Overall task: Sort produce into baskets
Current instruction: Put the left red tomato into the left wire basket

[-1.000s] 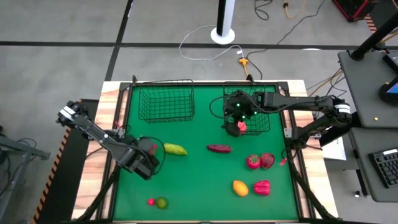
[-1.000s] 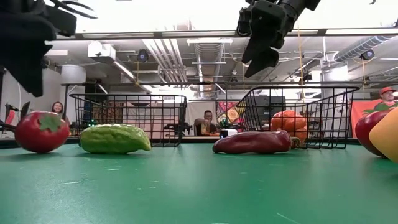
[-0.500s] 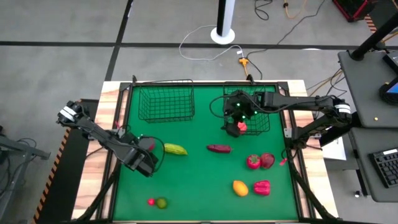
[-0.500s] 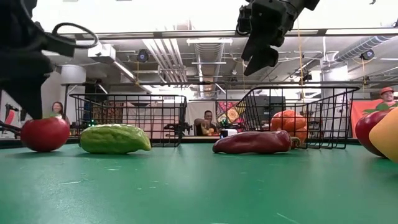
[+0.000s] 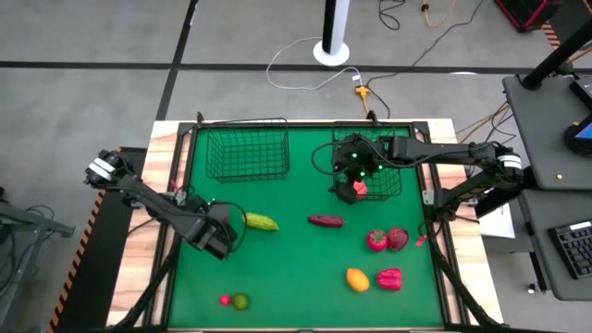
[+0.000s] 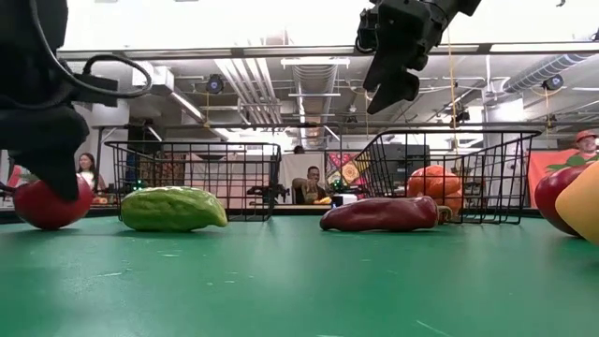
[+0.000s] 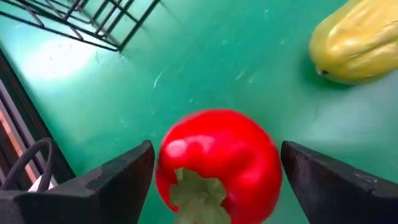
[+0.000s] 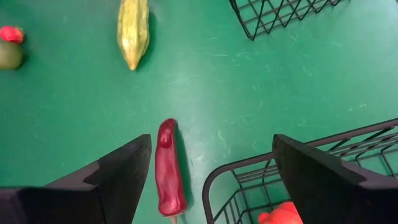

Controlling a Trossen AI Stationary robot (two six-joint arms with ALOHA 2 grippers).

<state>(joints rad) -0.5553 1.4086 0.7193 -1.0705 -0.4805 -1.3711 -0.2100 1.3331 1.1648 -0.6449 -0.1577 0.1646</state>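
Left gripper (image 7: 214,180) spread wide, straddling red tomato (image 7: 217,165), nothing held; tomato on mat at 9 o'clock of yellow-green gourd (image 5: 261,222). Centre before closing, squeeze gently. Right gripper (image 5: 348,185) open, empty, over right basket (image 5: 404,190).

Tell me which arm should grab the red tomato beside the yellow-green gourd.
Left. The left gripper is open with the red tomato right between its fingers, close to the gourd. The right gripper hangs open over the right basket, well away across the table.
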